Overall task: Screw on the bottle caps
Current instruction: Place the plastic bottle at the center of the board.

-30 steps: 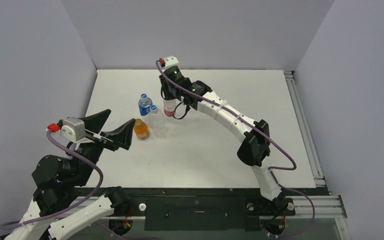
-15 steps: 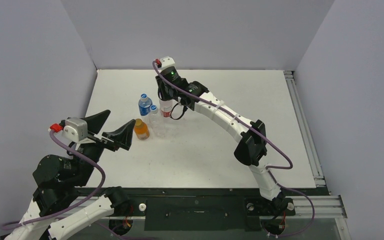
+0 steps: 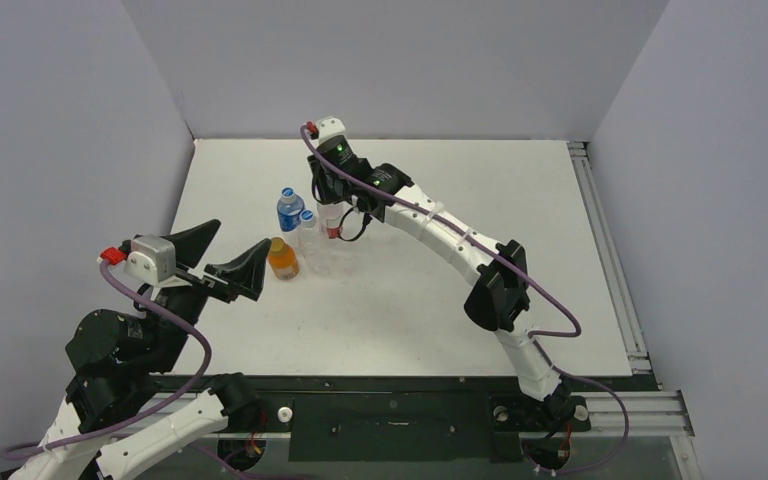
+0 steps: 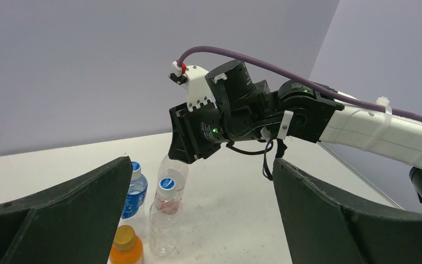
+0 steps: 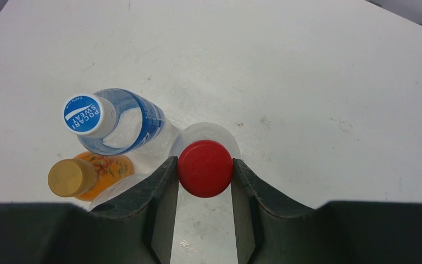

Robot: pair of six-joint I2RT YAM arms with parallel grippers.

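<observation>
My right gripper [image 5: 204,160] is shut on the red cap [image 5: 205,168], which sits on top of a clear bottle [image 4: 173,171] with a red label [image 3: 332,224]. In the left wrist view this bottle leans slightly under the right gripper [image 4: 193,144]. Beside it stand a blue-labelled bottle [image 3: 289,210] with a blue-and-white cap [image 5: 83,114], a clear bottle [image 3: 310,240] with a blue-and-white cap [image 4: 166,184], and an orange bottle [image 3: 281,259] with an orange-gold cap [image 5: 65,177]. My left gripper [image 3: 240,236] is open and empty, just left of the orange bottle.
The bottles stand close together at the left middle of the white table [image 3: 440,290]. Grey walls close off the back and both sides. The right arm [image 3: 460,245] stretches across the table from the near right.
My right gripper has shifted a little to the left with the red-capped bottle, closer to the other bottles, and its wrist has turned slightly. The left arm has not moved.
</observation>
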